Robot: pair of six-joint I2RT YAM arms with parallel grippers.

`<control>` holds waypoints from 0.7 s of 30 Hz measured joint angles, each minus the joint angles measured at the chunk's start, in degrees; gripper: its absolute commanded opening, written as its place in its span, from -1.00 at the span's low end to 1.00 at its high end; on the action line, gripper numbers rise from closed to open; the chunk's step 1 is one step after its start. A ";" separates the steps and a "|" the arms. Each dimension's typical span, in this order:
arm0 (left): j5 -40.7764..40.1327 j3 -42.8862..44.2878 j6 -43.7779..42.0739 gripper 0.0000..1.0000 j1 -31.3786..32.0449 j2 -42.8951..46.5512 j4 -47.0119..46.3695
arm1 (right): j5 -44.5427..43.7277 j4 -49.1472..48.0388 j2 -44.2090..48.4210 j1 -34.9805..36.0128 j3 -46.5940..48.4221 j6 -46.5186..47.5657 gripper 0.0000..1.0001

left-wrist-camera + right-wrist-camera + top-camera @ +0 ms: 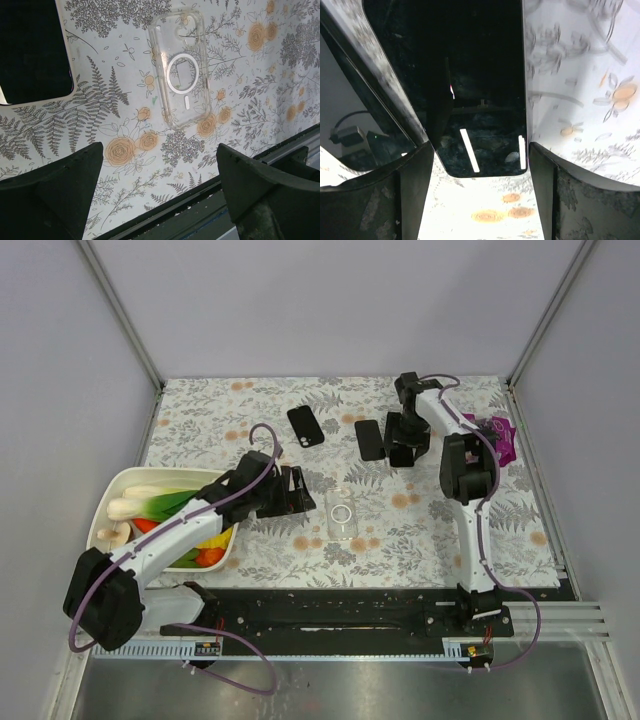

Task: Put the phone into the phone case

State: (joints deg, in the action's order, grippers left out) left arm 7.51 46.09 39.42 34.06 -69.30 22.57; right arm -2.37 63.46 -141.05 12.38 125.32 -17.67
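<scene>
Close against the lens, my right pincer [480, 147] straddles the short end of a phone [485, 90], fingers [580, 200] at its long edges. I cannot tell whether they pinch it. On the table [500, 530], a tub [125, 480] beside my left arm holds leeks [150, 505] and other vegetables. A second phone [305, 425] lies farther left. The case [182, 70] lies flat and empty between the arms, its long axis running near-to-far. It sits just right of my left pincer [159, 150], which hangs released and is the nearer one.
</scene>
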 measured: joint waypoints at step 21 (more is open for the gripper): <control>0.24 -5.35 4.68 0.96 5.07 -1.86 -7.87 | 4.13 -25.40 38.53 7.52 -61.42 -10.38 -0.11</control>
State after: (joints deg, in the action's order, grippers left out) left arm 7.75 40.73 44.10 39.13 -71.16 14.70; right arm 1.76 38.06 -102.52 19.90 63.90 -28.05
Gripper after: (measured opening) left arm 0.983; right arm 0.783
